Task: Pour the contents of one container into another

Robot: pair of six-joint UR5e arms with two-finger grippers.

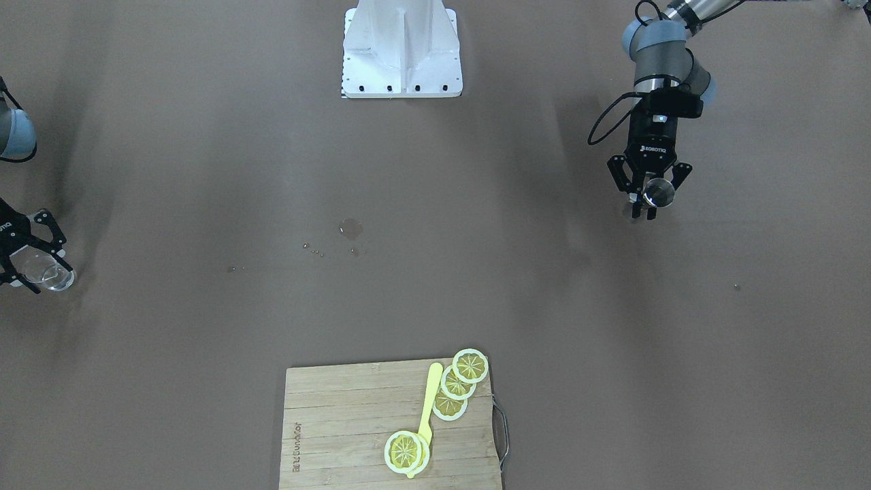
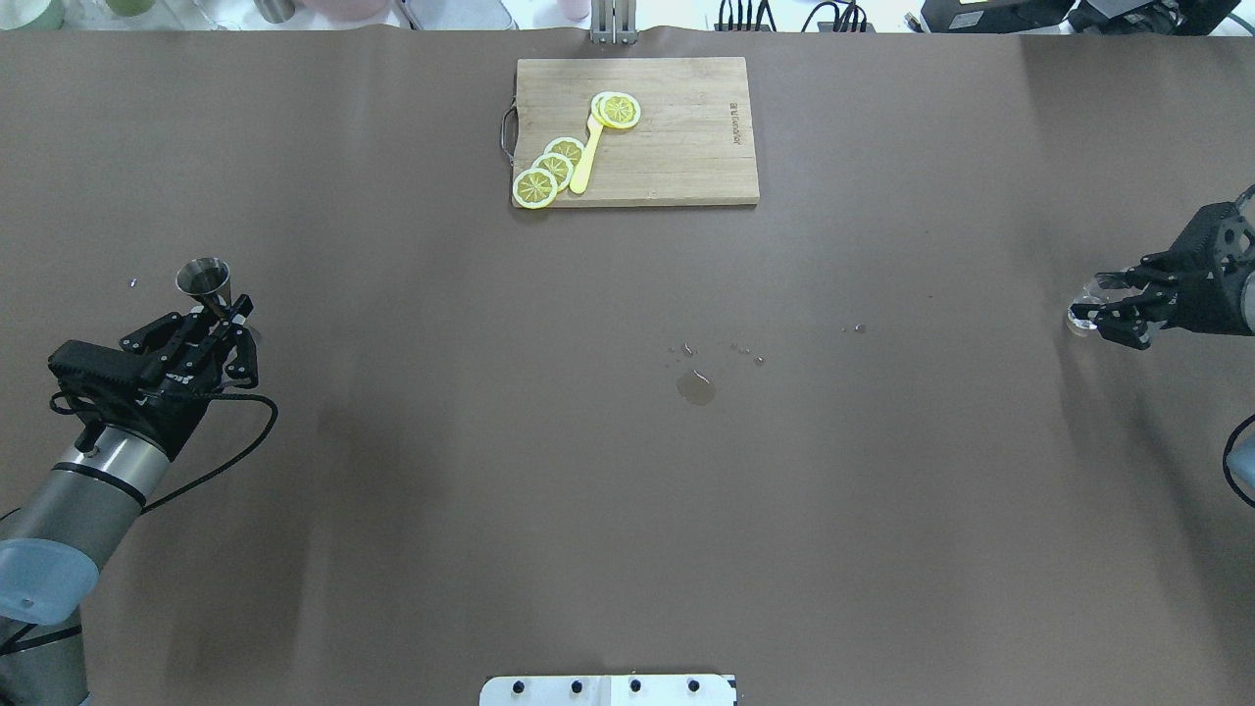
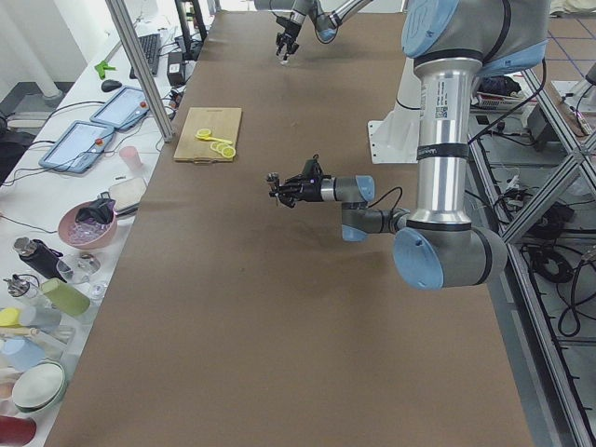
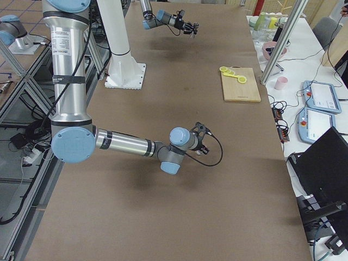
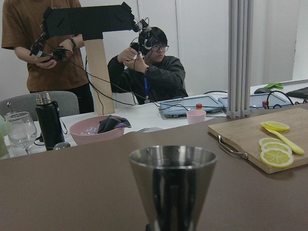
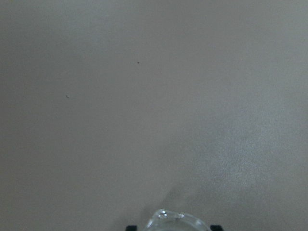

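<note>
A steel cone-shaped jigger (image 2: pixel 204 279) stands upright in my left gripper (image 2: pixel 224 316), which is shut on its lower part at the table's left side. It fills the bottom centre of the left wrist view as the jigger (image 5: pixel 173 185). In the front-facing view the same jigger (image 1: pixel 659 192) sits in the left gripper (image 1: pixel 646 204) at upper right. My right gripper (image 2: pixel 1098 306) is shut on a clear glass (image 2: pixel 1079 316) at the far right edge. That glass (image 1: pixel 58 278) shows at the front-facing view's left, and only its rim (image 6: pixel 175 221) shows in the right wrist view.
A wooden cutting board (image 2: pixel 686 147) with lemon slices (image 2: pixel 549 172) and a yellow utensil (image 2: pixel 585 157) lies at the table's far side. A small puddle (image 2: pixel 695 387) and some drops wet the table's middle. The robot's white base (image 1: pixel 401 51) stands at the near edge.
</note>
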